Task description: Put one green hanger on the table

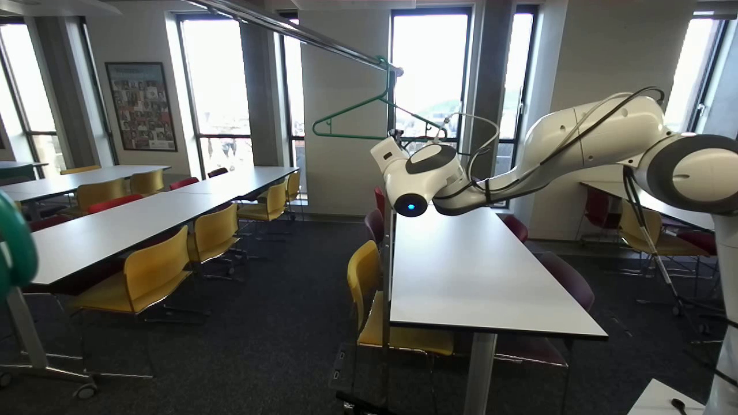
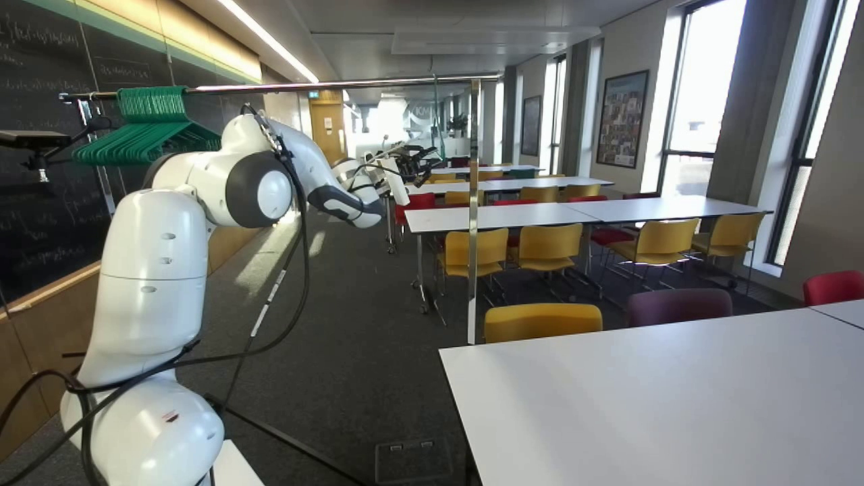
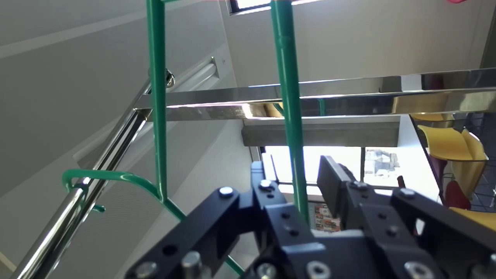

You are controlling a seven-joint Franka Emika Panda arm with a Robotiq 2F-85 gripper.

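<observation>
The green hanger hangs by its hook from the rail near its far end, above the white table. The table also shows in an exterior view. In the wrist view the hanger is close, and its long bottom bar runs between the fingers. My gripper is open around that bar, with a gap on both sides of it. In an exterior view the gripper is small and dark, beside the hanger. Elsewhere the wrist mostly hides the fingers.
The metal rail runs overhead to an upright post beside the table. Several more green hangers are bunched at the rail's other end. A yellow chair and a purple chair stand against the table.
</observation>
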